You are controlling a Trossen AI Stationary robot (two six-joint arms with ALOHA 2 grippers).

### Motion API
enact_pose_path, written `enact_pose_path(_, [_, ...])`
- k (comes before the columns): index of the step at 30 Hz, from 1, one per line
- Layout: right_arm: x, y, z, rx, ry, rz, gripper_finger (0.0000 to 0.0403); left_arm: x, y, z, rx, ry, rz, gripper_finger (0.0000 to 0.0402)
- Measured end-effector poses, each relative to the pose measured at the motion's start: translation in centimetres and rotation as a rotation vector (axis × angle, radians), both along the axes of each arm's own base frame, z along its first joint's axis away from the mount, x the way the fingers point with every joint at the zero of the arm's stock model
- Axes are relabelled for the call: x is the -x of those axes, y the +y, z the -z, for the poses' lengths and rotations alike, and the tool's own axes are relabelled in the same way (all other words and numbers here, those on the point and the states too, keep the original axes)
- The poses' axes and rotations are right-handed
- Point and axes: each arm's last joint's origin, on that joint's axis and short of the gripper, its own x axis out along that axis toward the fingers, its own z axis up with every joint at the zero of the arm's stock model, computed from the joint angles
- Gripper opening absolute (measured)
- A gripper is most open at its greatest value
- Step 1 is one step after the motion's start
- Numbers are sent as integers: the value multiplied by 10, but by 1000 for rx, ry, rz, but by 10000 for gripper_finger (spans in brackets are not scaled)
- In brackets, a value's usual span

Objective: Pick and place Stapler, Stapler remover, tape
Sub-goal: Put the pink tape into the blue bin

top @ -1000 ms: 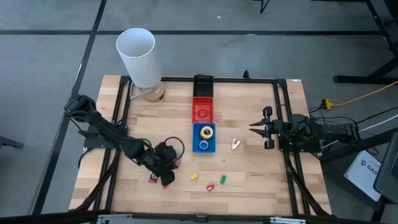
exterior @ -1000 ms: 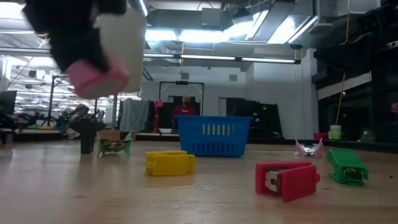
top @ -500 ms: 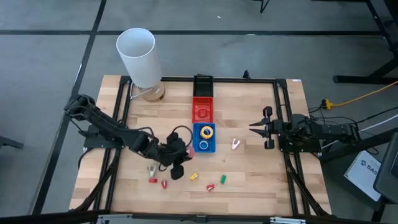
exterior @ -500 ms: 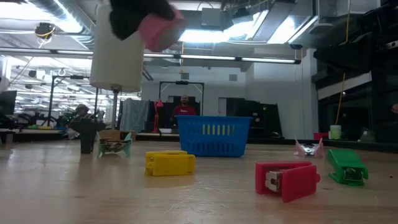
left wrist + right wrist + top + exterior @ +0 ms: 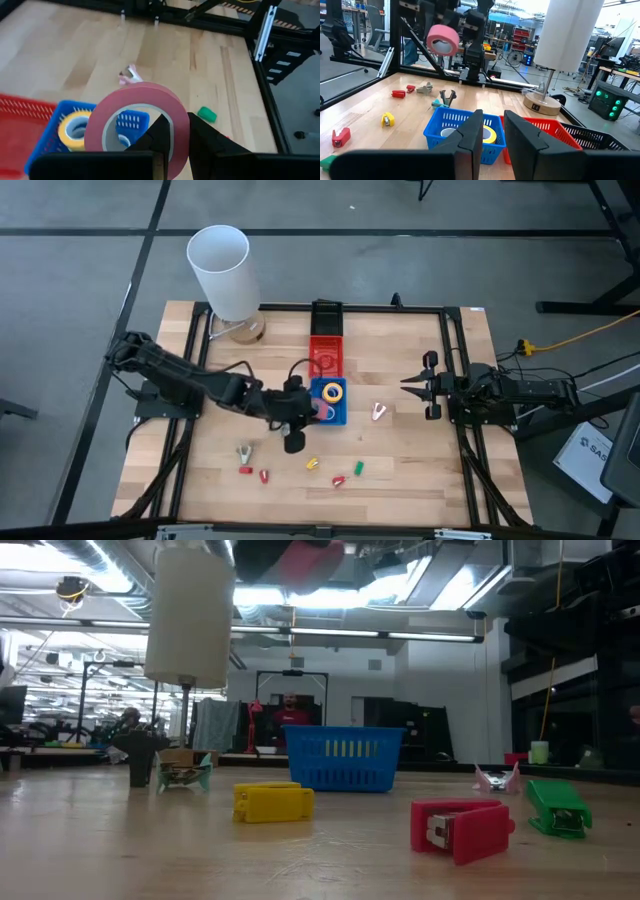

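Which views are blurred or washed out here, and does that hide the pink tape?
Low view: the pink tape is a close, smeared blob against bright ceiling lights. Left wrist view: the tape is clear, pinched in the left claw. Right wrist view: sharp, background bright. High view: evenly lit, tape barely visible.

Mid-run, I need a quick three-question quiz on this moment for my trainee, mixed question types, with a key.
1. True or false: the left gripper holds the pink tape roll in the air.
2. Which colour is the roll already seen in the blue basket: A) green B) yellow C) white?
3. Fill in: the red basket sits directly next to the ____ basket.

Key: 1 true; 2 B; 3 blue.
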Motion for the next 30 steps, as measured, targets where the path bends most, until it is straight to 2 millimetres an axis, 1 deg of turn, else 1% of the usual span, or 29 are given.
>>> enact_pose_path(3, [0,0,0,0,0,0,81,-8,5,-3,-23,-5,28,35])
enact_pose_path(9, [0,0,0,0,0,0,81,-30,12,0,-46,16,96,35])
enact_pose_path(11, [0,0,0,0,0,0,81,-37,13,3,-57,33,109,35])
enact_pose_path(16, [0,0,0,0,0,0,81,-52,17,22,-67,103,100,39])
enact_pose_path(21, [0,0,0,0,0,0,81,-68,24,56,-42,200,76,38])
enact_pose_path(26, [0,0,0,0,0,0,81,-78,37,83,23,277,-19,50])
enact_pose_path(30, [0,0,0,0,0,0,81,-81,46,90,93,303,-54,52])
